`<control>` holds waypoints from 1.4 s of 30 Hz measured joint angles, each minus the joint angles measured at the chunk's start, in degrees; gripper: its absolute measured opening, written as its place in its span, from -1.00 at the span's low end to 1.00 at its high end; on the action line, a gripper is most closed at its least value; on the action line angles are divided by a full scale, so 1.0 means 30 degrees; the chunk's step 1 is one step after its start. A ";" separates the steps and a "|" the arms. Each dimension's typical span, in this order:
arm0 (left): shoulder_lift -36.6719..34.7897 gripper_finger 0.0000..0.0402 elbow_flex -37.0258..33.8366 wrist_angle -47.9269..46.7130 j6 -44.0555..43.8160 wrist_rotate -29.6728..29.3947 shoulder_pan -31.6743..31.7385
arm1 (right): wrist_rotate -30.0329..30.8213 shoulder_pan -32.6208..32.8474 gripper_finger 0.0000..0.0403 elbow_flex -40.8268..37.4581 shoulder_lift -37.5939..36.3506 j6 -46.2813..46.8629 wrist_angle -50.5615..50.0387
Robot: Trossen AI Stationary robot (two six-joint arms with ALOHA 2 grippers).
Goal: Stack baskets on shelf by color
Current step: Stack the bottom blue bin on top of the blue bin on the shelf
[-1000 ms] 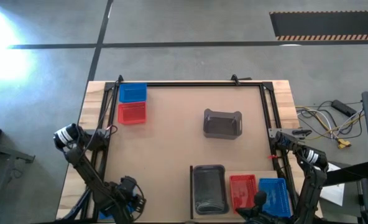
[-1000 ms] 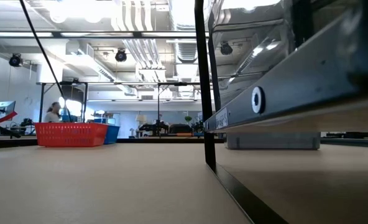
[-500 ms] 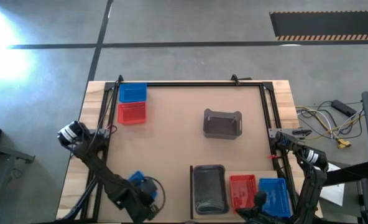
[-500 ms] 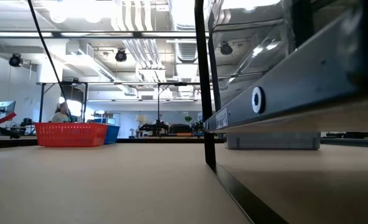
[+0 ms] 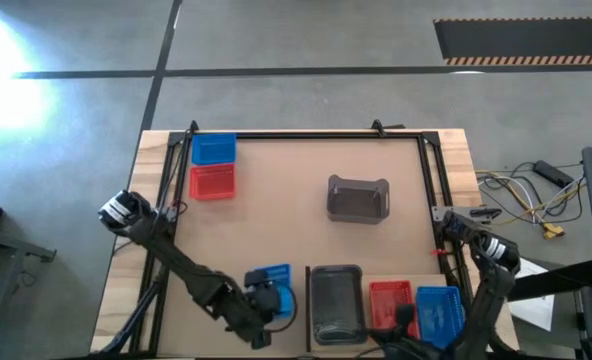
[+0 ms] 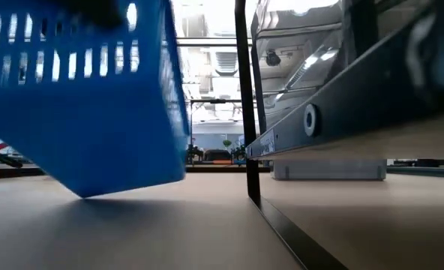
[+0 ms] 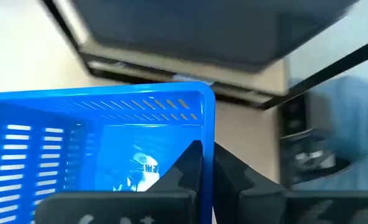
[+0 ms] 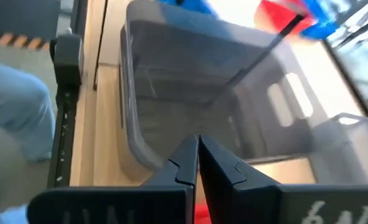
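Far-left baskets: a blue basket (image 5: 213,149) and a red basket (image 5: 212,182) sit side by side at the table's far-left corner, where they were a second ago.

Left gripper (image 5: 267,304): clamped on the side wall of a carried blue basket (image 5: 271,289); the left wrist view shows the fingers (image 7: 193,163) pinching that wall. A second ago this arm was at the table's near-left edge; half a second ago partway in; now it is just left of the shelf's dark edge.

Carried blue basket, low view (image 6: 87,90): it fills the left of the picture, tilted, and hides the far baskets that showed there before. I cannot tell whether its low corner touches the table.

Loose grey basket (image 5: 358,198): alone at mid-table, unmoved.

Shelf (image 5: 346,344): holds a grey basket (image 5: 336,302), then a red one (image 5: 388,305), then a blue one (image 5: 438,310) farthest right.

Right gripper (image 8: 197,163): fingers together, holding nothing, hovering at the shelf's near edge, having shifted slightly left.

Meaning: the carried blue basket has reached the shelf's left end, but its matching stack is at the right end. My judgement is it must cross over grey and red, or be handed to the right arm.
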 joint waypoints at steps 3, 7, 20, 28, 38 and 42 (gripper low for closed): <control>0.0000 -1.00 -0.0421 -0.1561 0.0133 0.0001 0.0229 | -0.1444 -0.0933 -0.96 -0.0011 0.0000 -0.2017 0.1312; 0.0000 -1.00 -0.0893 -0.3421 0.0219 -0.0861 0.0736 | -0.2173 -0.1721 -0.96 0.0362 0.0007 -0.4231 0.2303; -0.0510 -1.00 -0.2213 -0.0530 1.0226 -0.1047 0.8843 | -0.2165 -0.3522 -0.96 0.3659 -0.1817 -0.4765 -0.3340; -0.0205 -1.00 -0.3170 0.6760 1.4585 0.5782 1.3647 | -0.4288 -0.7039 -0.96 0.2673 -0.4684 -0.6161 -0.4599; -0.0102 -0.65 -0.3283 0.6658 1.5639 0.7878 1.4934 | -0.5837 -1.3940 -0.96 -0.2582 -0.7591 -1.1745 -0.0693; -0.0675 -0.30 -0.3044 0.5482 1.5659 0.8149 1.4964 | -0.8464 -1.6214 -0.95 -0.5420 -0.8533 -1.4611 0.3549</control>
